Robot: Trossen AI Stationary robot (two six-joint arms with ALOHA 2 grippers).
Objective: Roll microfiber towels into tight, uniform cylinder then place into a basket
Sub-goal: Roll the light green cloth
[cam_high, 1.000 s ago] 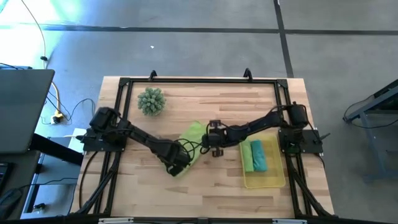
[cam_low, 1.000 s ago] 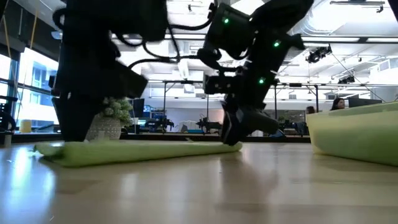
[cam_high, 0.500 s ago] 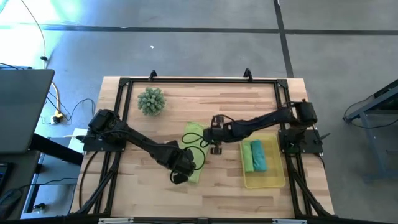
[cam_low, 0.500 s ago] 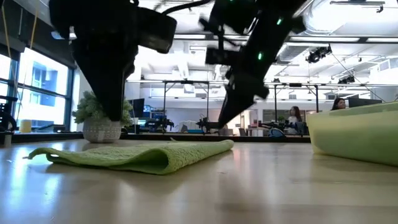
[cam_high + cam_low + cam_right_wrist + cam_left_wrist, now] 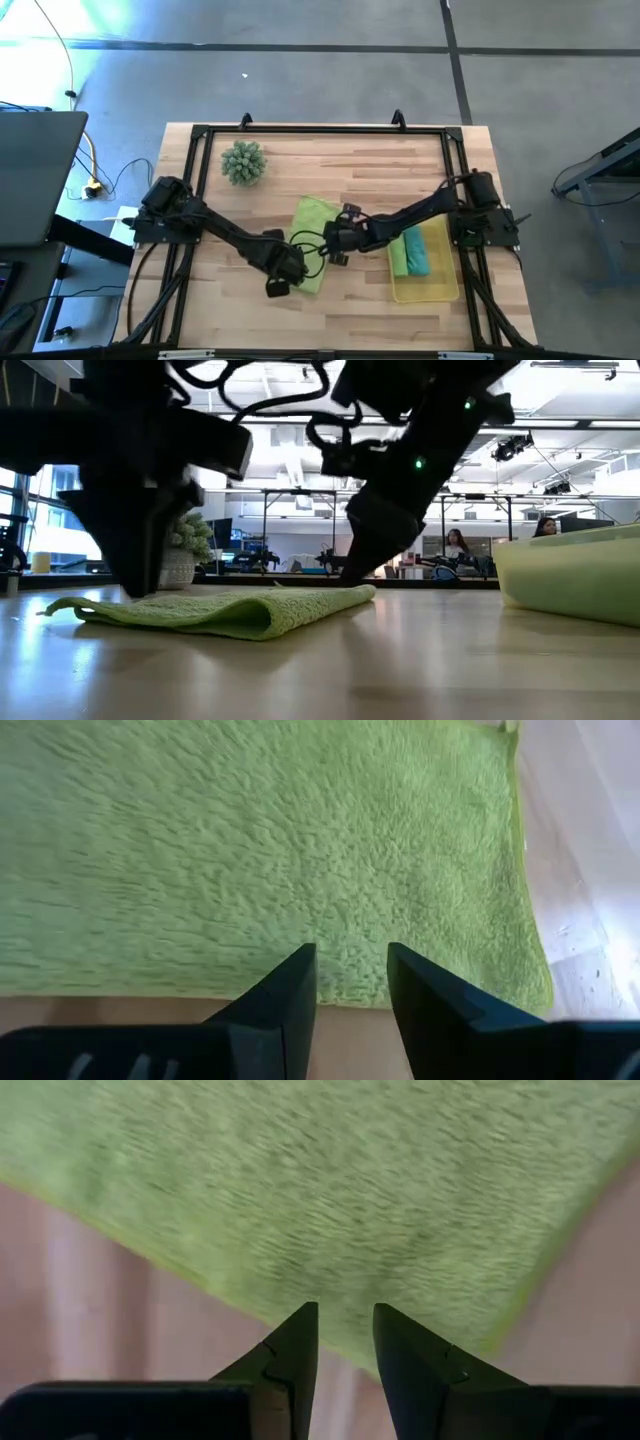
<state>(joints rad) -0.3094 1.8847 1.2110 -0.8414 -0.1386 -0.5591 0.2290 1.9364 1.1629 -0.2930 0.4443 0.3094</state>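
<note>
At centre frame in the high view we see a fuzzy lime green towel (image 5: 308,240) lying flat on the pale wooden tabletop (image 5: 300,170). Our left pincer (image 5: 343,1342) and right pincer (image 5: 350,982) hover at its edge, fingers slightly apart, gripping nothing. To the right, the translucent yellow basket (image 5: 440,288) holds two rolled towels (image 5: 409,250).

The flat lime-green microfiber towel (image 5: 311,243) is partly covered by both dark arms; its weave is blurred in the left wrist view.
</note>
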